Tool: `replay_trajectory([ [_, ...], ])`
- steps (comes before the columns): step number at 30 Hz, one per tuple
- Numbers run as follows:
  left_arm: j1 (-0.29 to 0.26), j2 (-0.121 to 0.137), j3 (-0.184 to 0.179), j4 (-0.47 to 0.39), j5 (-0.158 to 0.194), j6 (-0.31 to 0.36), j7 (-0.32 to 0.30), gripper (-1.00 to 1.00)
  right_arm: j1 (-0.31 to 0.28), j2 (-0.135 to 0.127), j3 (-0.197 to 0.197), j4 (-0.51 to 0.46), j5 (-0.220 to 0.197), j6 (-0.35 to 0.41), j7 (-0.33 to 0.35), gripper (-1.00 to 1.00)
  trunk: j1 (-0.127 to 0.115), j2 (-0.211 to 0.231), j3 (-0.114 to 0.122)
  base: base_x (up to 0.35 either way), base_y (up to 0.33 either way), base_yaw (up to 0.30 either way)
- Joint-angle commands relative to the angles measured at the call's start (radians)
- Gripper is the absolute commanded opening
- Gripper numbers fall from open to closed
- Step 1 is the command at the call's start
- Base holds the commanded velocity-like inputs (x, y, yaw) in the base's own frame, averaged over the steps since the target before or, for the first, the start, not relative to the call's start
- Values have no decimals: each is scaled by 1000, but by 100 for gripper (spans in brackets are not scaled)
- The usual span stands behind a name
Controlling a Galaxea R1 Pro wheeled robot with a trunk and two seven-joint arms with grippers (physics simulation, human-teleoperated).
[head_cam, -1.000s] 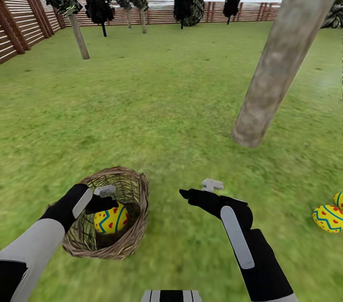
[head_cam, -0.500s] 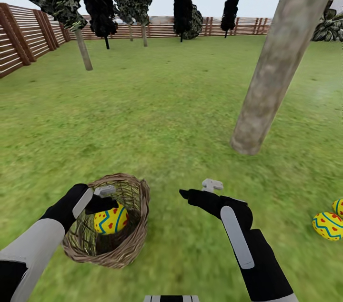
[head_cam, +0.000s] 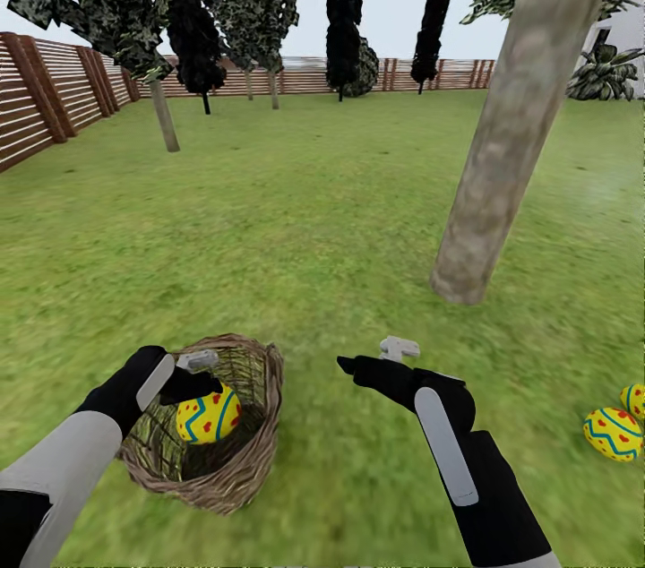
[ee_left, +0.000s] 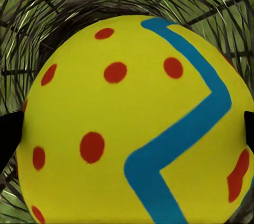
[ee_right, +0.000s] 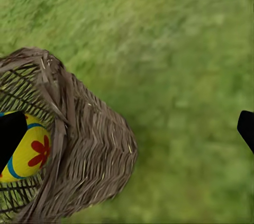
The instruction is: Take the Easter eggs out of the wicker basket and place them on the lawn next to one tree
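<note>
**Fig.: Egg gripped inside basket**

Left hand (head_cam: 204, 380) clamped on egg (head_cam: 208, 415) w/in wicker basket (head_cam: 235, 478), approx. 7 o'clock on lawn (head_cam: 296, 219). Right hand (head_cam: 372, 357) empty, fingers spread. Two eggs (head_cam: 613, 433) on grass at 4 o'clock, near tree (head_cam: 502, 147).

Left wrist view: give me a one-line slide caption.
Left gripper closed around an Easter egg, yellow with a blue zigzag and red dots, inside the wicker basket.
</note>
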Motion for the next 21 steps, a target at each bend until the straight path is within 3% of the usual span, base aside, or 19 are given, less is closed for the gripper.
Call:
replay_trajectory([
  [1,0,1,-6,-1,3,3,0,-100,-1,0,0,-1,-10,3,-10,100,-1,0,3,-113,0,0],
  [11,0,1,-7,-1,3,2,1,-100,-1,0,0,-1,-10,3,-10,100,-5,2,42,-148,-10,0],
  [21,0,1,-10,-2,3,1,1,-100,-1,1,0,-1,-10,2,-10,100,-44,72,73,-33,-9,0],
])
